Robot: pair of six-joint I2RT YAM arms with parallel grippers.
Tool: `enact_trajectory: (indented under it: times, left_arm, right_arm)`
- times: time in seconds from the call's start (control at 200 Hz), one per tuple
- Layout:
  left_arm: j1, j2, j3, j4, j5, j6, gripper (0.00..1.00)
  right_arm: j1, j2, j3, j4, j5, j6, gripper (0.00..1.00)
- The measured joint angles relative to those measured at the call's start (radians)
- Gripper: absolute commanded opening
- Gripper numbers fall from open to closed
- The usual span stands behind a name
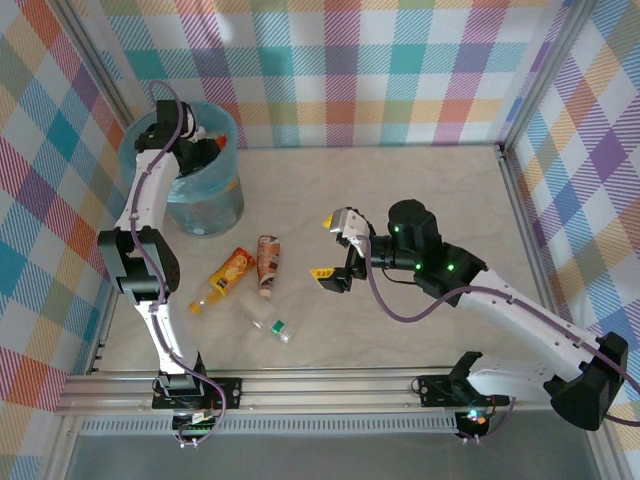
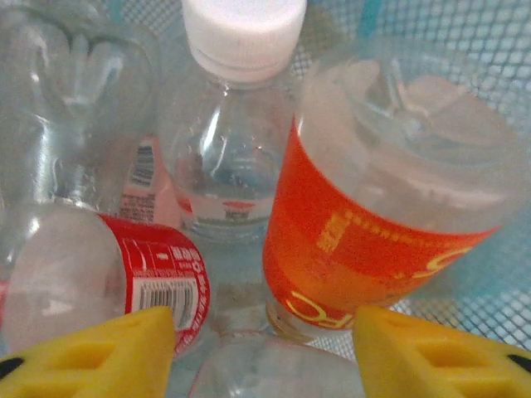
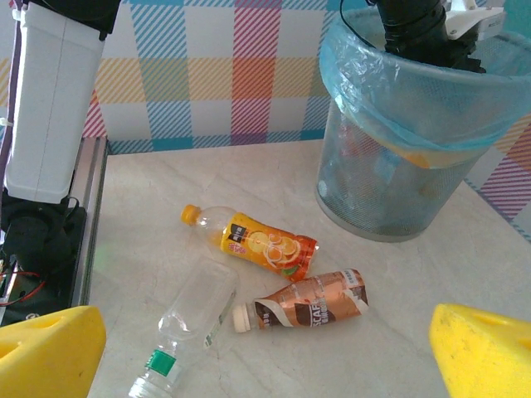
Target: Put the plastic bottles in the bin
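1. Overhead: my left gripper (image 1: 200,138) reaches inside the round translucent blue-bagged bin (image 1: 215,208) at the tabletop's (image 1: 420,200) far-left corner, placed for dropping. My right gripper (image 1: 335,247) hovers mid-table, fingers wide apart.
2. Left wrist: yellow fingers spread and empty over glossy clear binned bottles (image 2: 232,157).
3. Right wrist: three thin, crushable bottles lie between bin and near edge: orange-labelled bottle (image 3: 257,242), brown-labelled bottle (image 3: 311,303), clear green-capped bottle (image 3: 195,319).

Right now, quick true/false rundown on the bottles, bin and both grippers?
1. Three bottles lie on the table outside the bin: orange-label bottle, brown-label bottle, green-capped clear bottle. True.
2. The right gripper grips the brown-label bottle. False: it is open and holds nothing.
3. The left gripper is open inside the bin, above a white-capped bottle. True.
4. The bin is tipped on its side. False: it stands upright.
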Motion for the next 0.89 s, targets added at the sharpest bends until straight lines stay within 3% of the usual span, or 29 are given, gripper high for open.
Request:
enact_trajectory:
  times: [0.165, 0.55, 0.72, 0.895]
  left_arm:
    - [0.0, -0.04, 0.0, -0.027, 0.016, -0.028, 0.77]
    - [0.0, -0.42, -0.022, 0.0, 0.027, -0.055, 0.76]
    - [0.0, -0.562, -0.172, 0.041, 0.024, -0.055, 0.75]
    - [0.0, -0.729, -0.41, 0.072, 0.019, -0.05, 0.75]
  right_arm:
    - [0.0, 0.0, 0.0, 0.0, 0.0, 0.001, 1.0]
    - [0.002, 0.065, 0.003, 0.001, -0.009, 0.016, 1.0]
    - [0.023, 0.137, 0.05, -0.002, -0.009, 0.03, 0.98]
    - [0.12, 0.248, 0.093, -0.036, 0.037, 0.026, 0.97]
